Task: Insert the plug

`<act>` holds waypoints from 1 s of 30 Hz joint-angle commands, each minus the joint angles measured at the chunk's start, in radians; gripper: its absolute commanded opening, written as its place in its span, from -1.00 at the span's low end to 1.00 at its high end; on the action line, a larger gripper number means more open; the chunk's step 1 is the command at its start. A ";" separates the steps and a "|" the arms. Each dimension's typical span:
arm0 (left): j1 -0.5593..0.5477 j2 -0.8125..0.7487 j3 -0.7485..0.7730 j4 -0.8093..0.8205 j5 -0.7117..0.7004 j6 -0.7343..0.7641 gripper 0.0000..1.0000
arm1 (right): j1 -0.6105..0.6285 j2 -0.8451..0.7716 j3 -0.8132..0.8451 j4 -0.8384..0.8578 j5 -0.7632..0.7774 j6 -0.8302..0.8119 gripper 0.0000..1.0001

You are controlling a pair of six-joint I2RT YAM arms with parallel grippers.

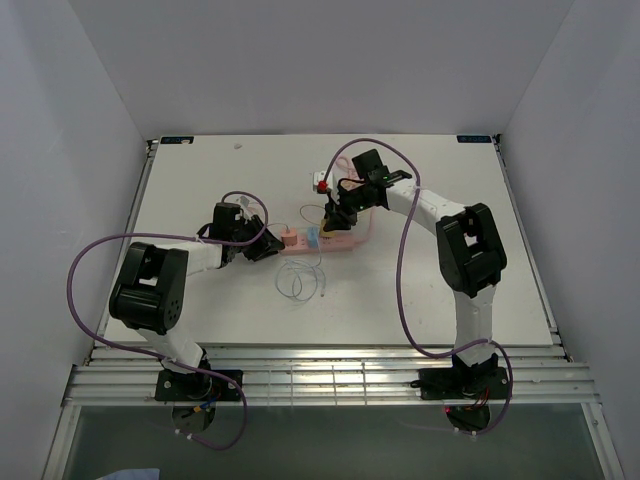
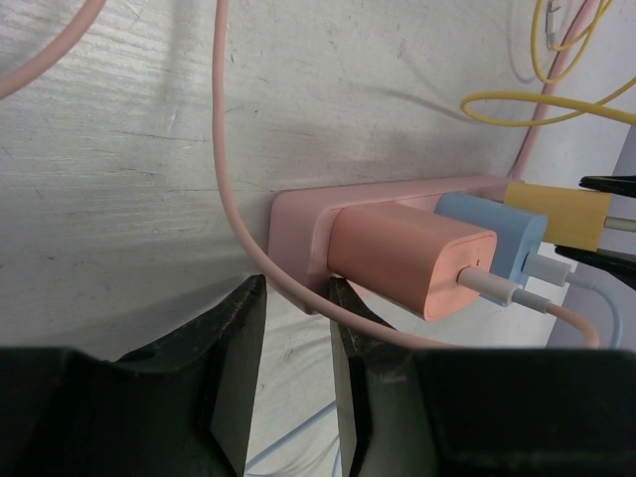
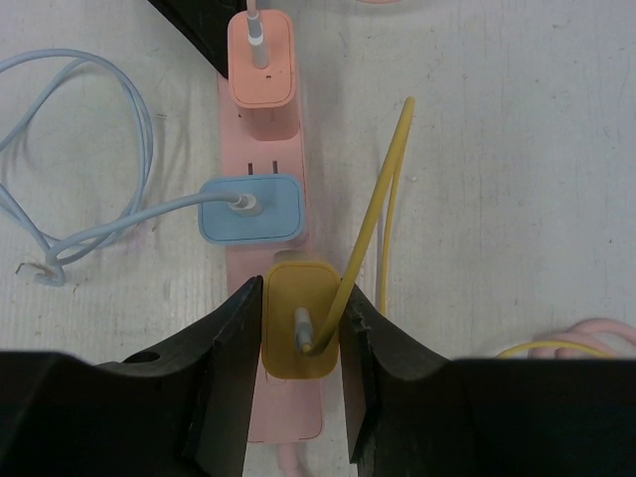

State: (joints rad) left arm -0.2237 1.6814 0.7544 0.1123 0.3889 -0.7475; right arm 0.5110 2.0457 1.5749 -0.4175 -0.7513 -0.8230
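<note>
At the pink strip [image 3: 238, 159], right hand [image 3: 301, 303] pinches yellow plug [image 3: 286, 348], cable end up.

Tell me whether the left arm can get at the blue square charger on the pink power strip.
Probably not from its side: the salmon block charger stands between the left gripper and the blue square charger on the pink power strip, and the right gripper crowds the far side.

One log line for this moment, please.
right gripper: shut on yellow charger at pink strip | left gripper: shut on strip end | seating: unclear
</note>
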 commanded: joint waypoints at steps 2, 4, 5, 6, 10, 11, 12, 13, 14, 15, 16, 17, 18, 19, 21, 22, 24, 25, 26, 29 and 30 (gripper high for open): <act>-0.011 0.038 0.013 -0.025 -0.030 0.027 -0.17 | 0.009 0.014 0.036 -0.023 -0.005 -0.042 -0.84; -0.012 0.038 0.011 -0.025 -0.030 0.027 -0.17 | 0.009 0.018 0.037 -0.041 -0.003 -0.059 -0.84; -0.011 0.040 0.013 -0.025 -0.031 0.028 -0.17 | 0.009 0.018 0.036 -0.044 -0.003 -0.065 -0.84; -0.011 0.040 0.013 -0.025 -0.030 0.028 -0.17 | 0.009 0.018 0.036 -0.059 0.001 -0.080 -0.84; -0.011 0.043 0.014 -0.025 -0.031 0.028 -0.17 | 0.009 0.014 0.036 -0.084 0.012 -0.108 -0.85; -0.011 0.043 0.014 -0.025 -0.031 0.027 -0.17 | 0.011 0.013 0.033 -0.084 0.010 -0.108 -0.85; -0.011 0.044 0.014 -0.026 -0.035 0.028 -0.17 | 0.009 0.011 0.034 -0.089 0.010 -0.111 -0.84; -0.011 0.044 0.014 -0.026 -0.035 0.027 -0.17 | 0.009 0.008 0.033 -0.090 0.009 -0.113 -0.85; -0.011 0.044 0.014 -0.026 -0.033 0.027 -0.17 | 0.009 0.007 0.033 -0.093 0.007 -0.113 -0.84; -0.011 0.046 0.014 -0.026 -0.033 0.027 -0.17 | 0.009 0.002 0.034 -0.095 0.004 -0.113 -0.84; -0.011 0.046 0.016 -0.026 -0.033 0.027 -0.17 | 0.009 -0.001 0.033 -0.095 0.001 -0.113 -0.84; -0.011 0.046 0.014 -0.026 -0.033 0.025 -0.17 | 0.011 -0.004 0.033 -0.098 -0.003 -0.113 -0.84; -0.012 0.046 0.014 -0.026 -0.035 0.027 -0.17 | 0.009 -0.012 0.030 -0.098 -0.003 -0.113 -0.84; -0.011 0.044 0.014 -0.026 -0.033 0.027 -0.17 | 0.009 -0.016 0.028 -0.098 -0.005 -0.113 -0.84; -0.012 0.044 0.014 -0.025 -0.035 0.023 -0.17 | 0.011 -0.024 0.025 -0.099 0.003 -0.114 -0.85; -0.011 0.043 0.013 -0.025 -0.035 0.023 -0.17 | 0.011 -0.025 0.022 -0.099 0.004 -0.116 -0.84; -0.011 0.043 0.014 -0.025 -0.033 0.023 -0.17 | 0.011 -0.024 0.019 -0.104 0.006 -0.120 -0.84; -0.012 0.041 0.013 -0.026 -0.035 0.023 -0.17 | 0.009 -0.021 0.023 -0.109 0.004 -0.122 -0.85; -0.011 0.041 0.014 -0.025 -0.033 0.025 -0.17 | 0.011 -0.018 0.025 -0.115 0.004 -0.125 -0.84; -0.011 0.041 0.013 -0.026 -0.035 0.025 -0.17 | 0.011 -0.010 0.025 -0.125 0.006 -0.130 -0.85; -0.011 0.040 0.011 -0.026 -0.035 0.025 -0.17 | 0.009 -0.010 0.024 -0.124 0.006 -0.131 -0.84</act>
State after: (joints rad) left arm -0.2237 1.6836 0.7567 0.1112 0.3912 -0.7441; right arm 0.5175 2.0468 1.5867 -0.4931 -0.7464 -0.9337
